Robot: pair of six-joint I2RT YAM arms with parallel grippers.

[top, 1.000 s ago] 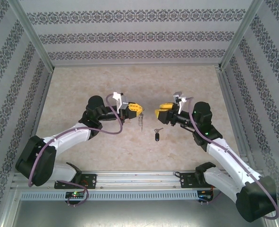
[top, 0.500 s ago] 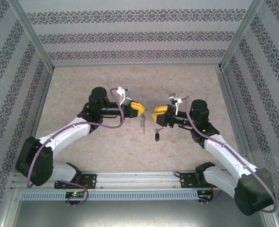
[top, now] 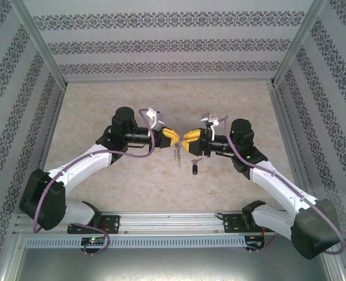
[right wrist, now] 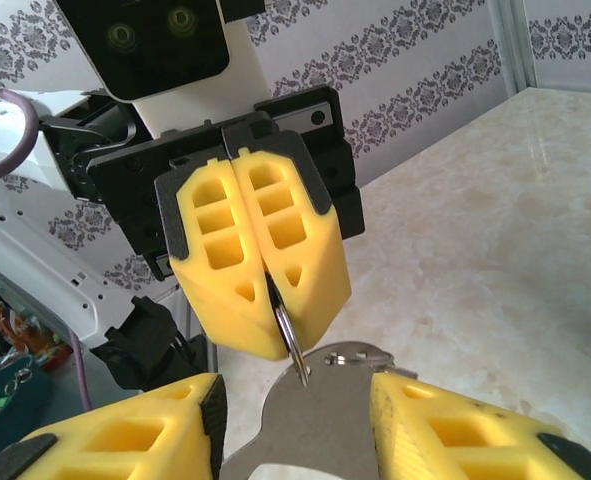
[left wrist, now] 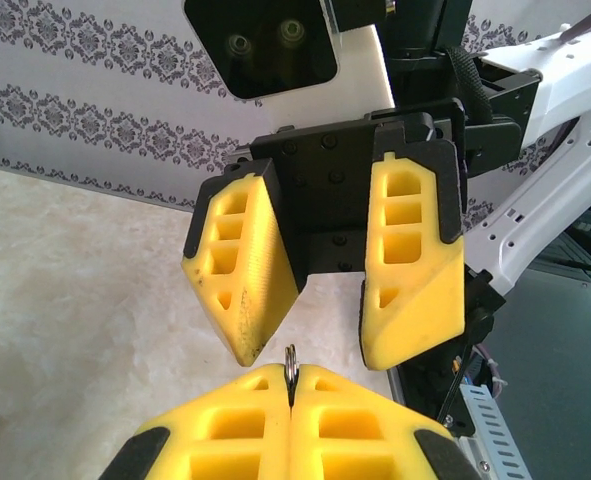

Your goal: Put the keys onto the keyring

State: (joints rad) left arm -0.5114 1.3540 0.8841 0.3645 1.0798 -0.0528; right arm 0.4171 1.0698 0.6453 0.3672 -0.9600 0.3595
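one keyring [right wrist: 320,430] pinched by left gripper [right wrist: 280,330], between right gripper's [left wrist: 323,345] parted jaws

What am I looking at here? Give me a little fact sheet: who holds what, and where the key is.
left gripper: shut on the keyring, pinching its small ring
right gripper: open, tip to tip with the left, fingers either side of the grey loop
key: lying on the table near both grippers, touched by neither
progress: key not yet on the keyring
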